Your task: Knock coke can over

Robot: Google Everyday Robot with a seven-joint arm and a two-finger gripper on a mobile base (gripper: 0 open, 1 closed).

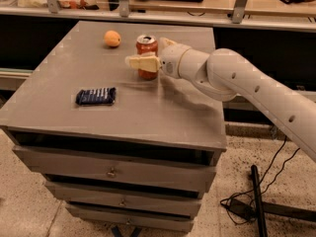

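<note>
The red coke can (pixel 146 44) stands upright on the grey cabinet top (pixel 163 107), toward the back middle. My gripper (pixel 147 52) reaches in from the right on a white arm. It is open, and its fingers straddle the can. The near cream finger (pixel 141 62) crosses in front of the can's lower half and hides part of it. The far finger (pixel 165 42) shows just right of the can's top. I cannot tell whether either finger touches the can.
A small orange fruit (pixel 112 38) lies left of the can near the back. A flat dark blue snack packet (pixel 96 96) lies on the left front part. The cabinet has drawers (pixel 112 172) below. A shelf rail (pixel 148 15) runs behind. Black cables (pixel 256 201) lie on the floor at right.
</note>
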